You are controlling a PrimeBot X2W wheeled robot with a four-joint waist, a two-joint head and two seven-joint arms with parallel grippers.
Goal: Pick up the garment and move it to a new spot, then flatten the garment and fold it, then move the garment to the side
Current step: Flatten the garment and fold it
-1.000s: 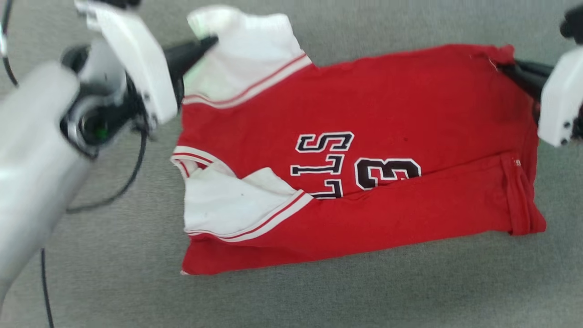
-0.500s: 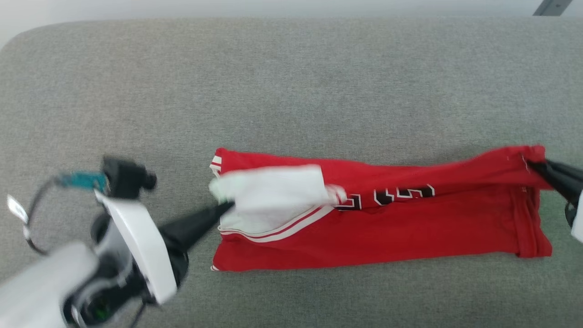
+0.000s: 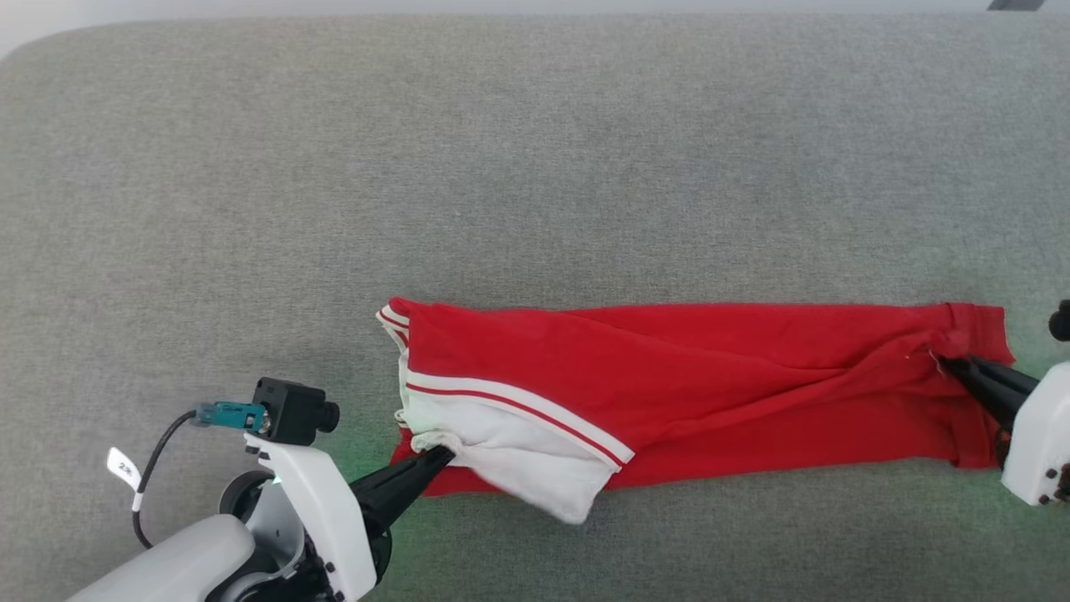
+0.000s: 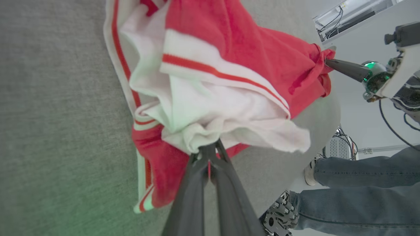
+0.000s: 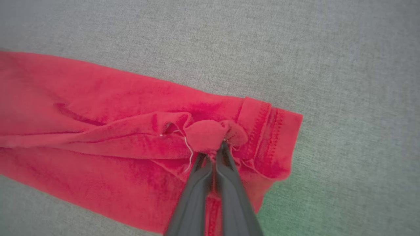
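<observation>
On the grey fabric surface (image 3: 535, 167), the garment (image 3: 710, 385) lying folded lengthwise, left gripper (image 3: 443, 456) pinching its white sleeve (image 3: 518, 451), right gripper (image 3: 949, 364) pinching its red hem (image 3: 974, 322).

I see the garment (image 3: 710, 393) folded into a long red band, well off the far edge of the surface (image 3: 535, 167). Its white sleeve bunches at the left.

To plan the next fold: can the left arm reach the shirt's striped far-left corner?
Probably not yet: the left claw is shut on the white sleeve. Otherwise only bare grey surface lies before the striped corner, so once freed it likely could.
</observation>
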